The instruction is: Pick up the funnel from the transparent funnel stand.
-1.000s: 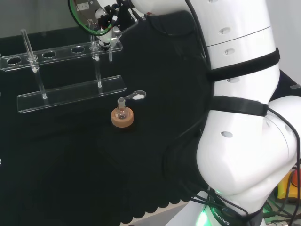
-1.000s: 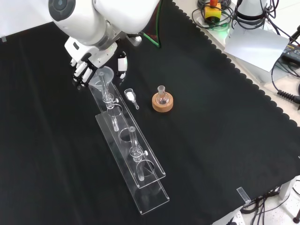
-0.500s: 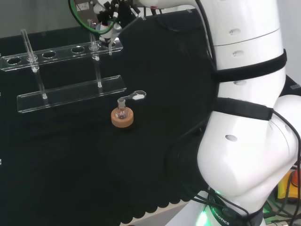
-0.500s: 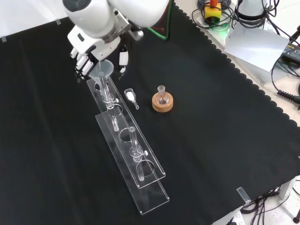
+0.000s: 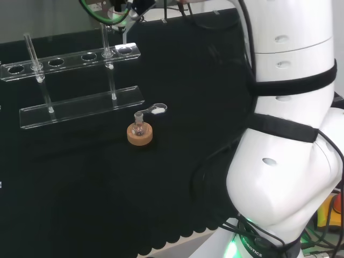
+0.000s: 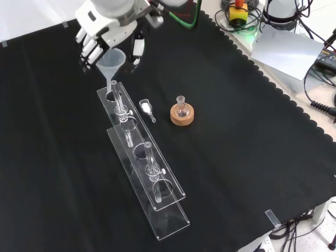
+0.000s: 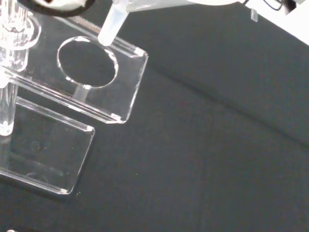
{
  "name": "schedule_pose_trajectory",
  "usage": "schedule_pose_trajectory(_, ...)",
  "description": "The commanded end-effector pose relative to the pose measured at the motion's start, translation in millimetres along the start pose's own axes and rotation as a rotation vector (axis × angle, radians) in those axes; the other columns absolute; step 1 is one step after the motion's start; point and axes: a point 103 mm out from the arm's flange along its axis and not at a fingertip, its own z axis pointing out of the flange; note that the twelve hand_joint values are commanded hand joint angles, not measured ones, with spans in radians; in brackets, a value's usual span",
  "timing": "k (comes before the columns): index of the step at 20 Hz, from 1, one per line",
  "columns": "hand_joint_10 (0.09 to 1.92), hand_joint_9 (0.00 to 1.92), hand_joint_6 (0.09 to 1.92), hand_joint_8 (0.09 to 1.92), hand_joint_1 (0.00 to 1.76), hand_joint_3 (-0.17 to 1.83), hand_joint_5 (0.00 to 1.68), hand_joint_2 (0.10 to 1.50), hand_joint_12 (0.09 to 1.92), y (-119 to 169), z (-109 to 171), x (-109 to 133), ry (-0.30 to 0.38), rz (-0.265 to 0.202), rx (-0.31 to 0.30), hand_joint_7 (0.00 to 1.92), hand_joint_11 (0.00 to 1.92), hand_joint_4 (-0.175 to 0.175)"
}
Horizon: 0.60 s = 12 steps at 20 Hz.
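Note:
The clear funnel [image 6: 112, 65] hangs above the far end of the transparent stand [image 6: 173, 212], its stem tip just over the end hole. My hand [image 6: 107, 23] is shut on the funnel's cone, with fingers [image 6: 86, 50] on one side and the thumb [image 6: 137, 50] on the other. In the wrist view the funnel stem [image 7: 110, 29] ends at the rim of the empty end hole [image 7: 88, 61] in the stand's upper plate [image 7: 129, 82]. In the head view the stand [image 5: 80, 107] sits at the back left, with the hand [image 5: 131, 6] at the top edge above its right end.
Two glass rods [image 6: 119, 102] [image 6: 150, 157] stand upright in the stand. A small scoop with white powder [image 6: 146, 107] lies beside it. A little flask sits on a cork ring [image 6: 181, 114] [image 5: 140, 133]. The cloth's scalloped edge runs along the right in the front view.
The hand has risen with the funnel. The stem, which sat in the stand's end hole a second ago, now hangs just above it.

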Motion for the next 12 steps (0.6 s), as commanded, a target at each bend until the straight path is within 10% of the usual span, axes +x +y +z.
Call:
schedule_pose_trajectory(1,0.44,1.01,0.56,0.65,0.94,0.64,0.70,0.81,1.26,-47.7,-16.5,-15.0,-0.013,0.049,0.000,0.56,0.57,-0.020)
schedule_pose_trajectory(12,0.44,1.02,0.59,0.66,0.94,0.65,0.71,0.82,1.26,-123.5,7.1,-3.8,0.018,0.058,0.010,0.61,0.57,-0.012)
